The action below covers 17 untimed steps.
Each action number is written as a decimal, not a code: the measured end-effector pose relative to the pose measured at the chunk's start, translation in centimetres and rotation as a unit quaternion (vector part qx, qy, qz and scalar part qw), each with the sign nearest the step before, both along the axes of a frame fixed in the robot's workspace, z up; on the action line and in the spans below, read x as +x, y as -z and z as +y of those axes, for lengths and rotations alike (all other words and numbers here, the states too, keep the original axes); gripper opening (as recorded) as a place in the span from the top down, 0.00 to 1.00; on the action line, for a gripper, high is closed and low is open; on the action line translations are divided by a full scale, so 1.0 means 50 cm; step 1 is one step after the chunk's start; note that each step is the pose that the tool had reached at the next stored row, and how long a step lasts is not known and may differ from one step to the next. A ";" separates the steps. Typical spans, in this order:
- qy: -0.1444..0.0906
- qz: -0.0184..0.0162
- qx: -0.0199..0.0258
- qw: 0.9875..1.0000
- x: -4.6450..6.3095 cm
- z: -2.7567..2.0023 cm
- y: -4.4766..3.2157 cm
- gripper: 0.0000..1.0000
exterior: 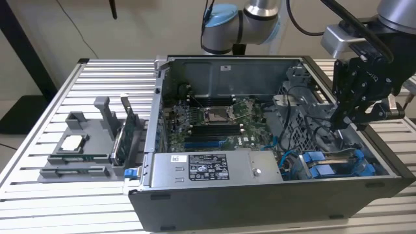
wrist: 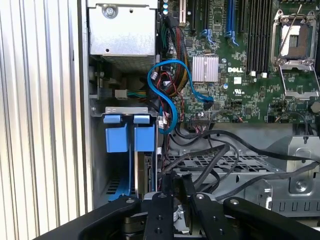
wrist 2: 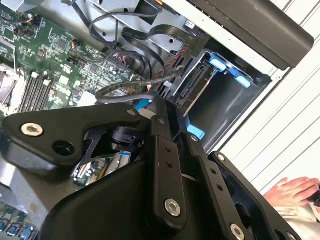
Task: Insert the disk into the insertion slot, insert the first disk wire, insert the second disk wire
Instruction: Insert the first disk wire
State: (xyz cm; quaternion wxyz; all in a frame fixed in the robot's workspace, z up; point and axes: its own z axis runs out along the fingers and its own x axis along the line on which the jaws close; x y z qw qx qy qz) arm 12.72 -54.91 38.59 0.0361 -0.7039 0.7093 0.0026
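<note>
Disk (wrist: 145, 139) sits in the insertion slot (wrist: 125, 109); the closed pincer (wrist: 179, 192) holds a black wire.

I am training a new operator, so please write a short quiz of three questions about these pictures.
1. True or false: the computer case lies open, its motherboard showing.
2. In the first wrist view, how many blue carrier frames sit in the drive cage? A one, B two, C four.
3. Fill in: in the exterior view the gripper hangs over the case's ___ side (that view's left or right).
Key: 1 true; 2 B; 3 right.
</note>
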 end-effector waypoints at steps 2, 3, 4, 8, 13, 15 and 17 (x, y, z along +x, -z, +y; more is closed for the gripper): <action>0.000 0.000 0.000 1.000 0.000 0.0000 0.000 0.81; 0.000 0.000 0.000 1.000 0.000 0.0000 0.000 0.81; 0.000 0.000 0.000 1.000 0.000 0.0000 0.000 0.81; 0.000 0.000 -0.001 1.000 0.002 -0.0017 0.004 0.81; 0.000 0.000 -0.002 1.000 0.008 -0.0066 0.013 0.81; 0.000 0.000 -0.002 1.000 0.010 -0.0080 0.016 0.81; 0.000 0.000 -0.002 1.000 0.012 -0.0097 0.019 0.81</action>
